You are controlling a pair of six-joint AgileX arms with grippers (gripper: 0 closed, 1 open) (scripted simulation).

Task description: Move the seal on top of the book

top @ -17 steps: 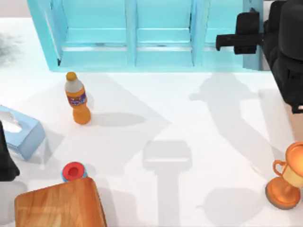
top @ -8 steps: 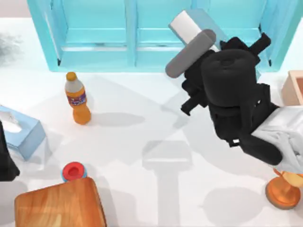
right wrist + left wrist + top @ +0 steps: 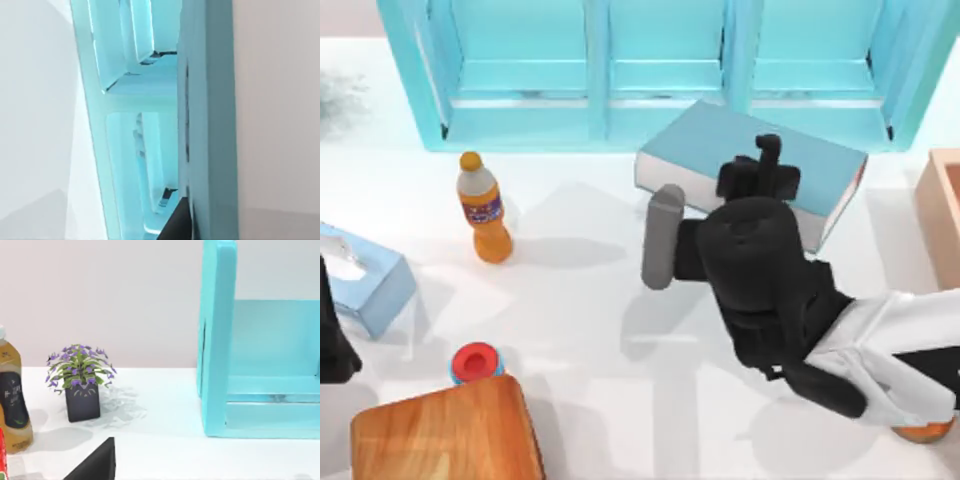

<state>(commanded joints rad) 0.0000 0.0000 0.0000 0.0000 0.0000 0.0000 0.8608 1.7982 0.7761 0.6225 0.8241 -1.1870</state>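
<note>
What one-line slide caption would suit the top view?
Right arm reaches over the teal book by the blue shelf; an orange bottle stands on the left.

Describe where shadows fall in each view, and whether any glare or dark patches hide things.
Top view: soft grey shadows lie on the white table beside the orange bottle and under the right arm, which covers part of the book; no glare. Left wrist view: the potted plant casts a faint dappled shadow. Right wrist view: evenly lit teal shelf, with the dark gripper finger at the bottom.
</note>
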